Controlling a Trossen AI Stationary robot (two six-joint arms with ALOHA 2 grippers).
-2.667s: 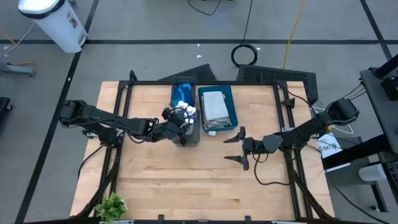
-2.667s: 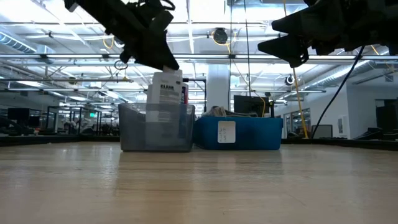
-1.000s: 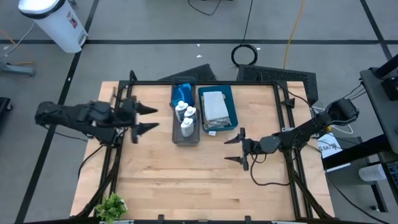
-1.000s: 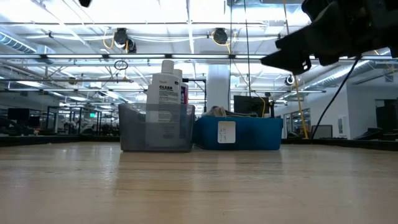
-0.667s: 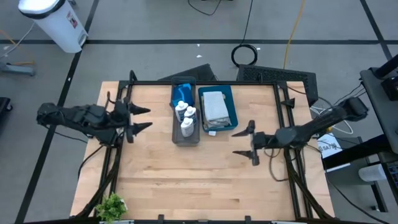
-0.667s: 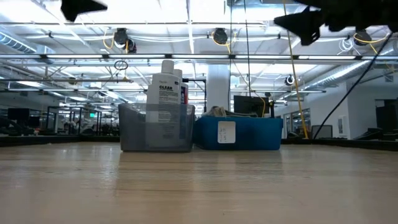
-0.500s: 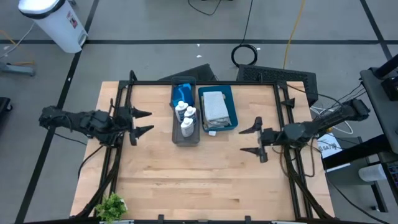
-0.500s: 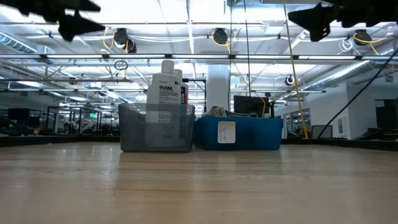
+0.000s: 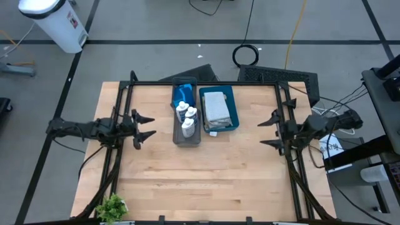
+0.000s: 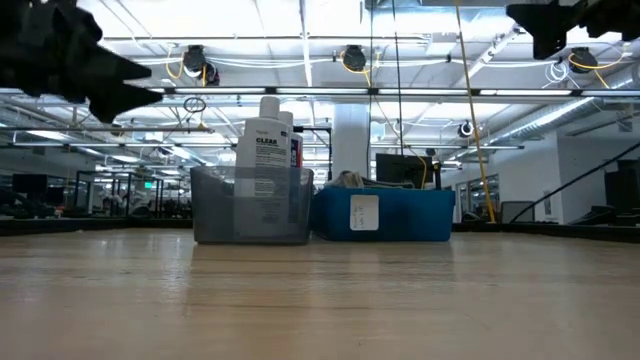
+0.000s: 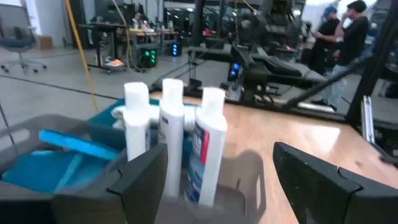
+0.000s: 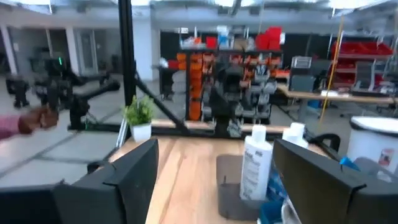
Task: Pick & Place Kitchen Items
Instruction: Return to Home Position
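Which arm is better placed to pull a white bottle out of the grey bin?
Left, probably. The left jaws, open, face the grey bin and its white bottles directly; the right jaws sit farther off, beyond the teal tray.

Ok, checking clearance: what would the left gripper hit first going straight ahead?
Probably the narrow grey plastic bin, or the three white plastic bottles standing in it; the open left gripper faces them, though its height is hard to judge.

Your wooden table (image 9: pixel 200 175) stood on a grey floor (image 9: pixel 144 59), a white bin (image 9: pixel 53 25) off its corner. Long ceiling lights (image 10: pixel 300 20) shone overhead; shelves of red bins (image 12: pixel 357 62) stood behind.
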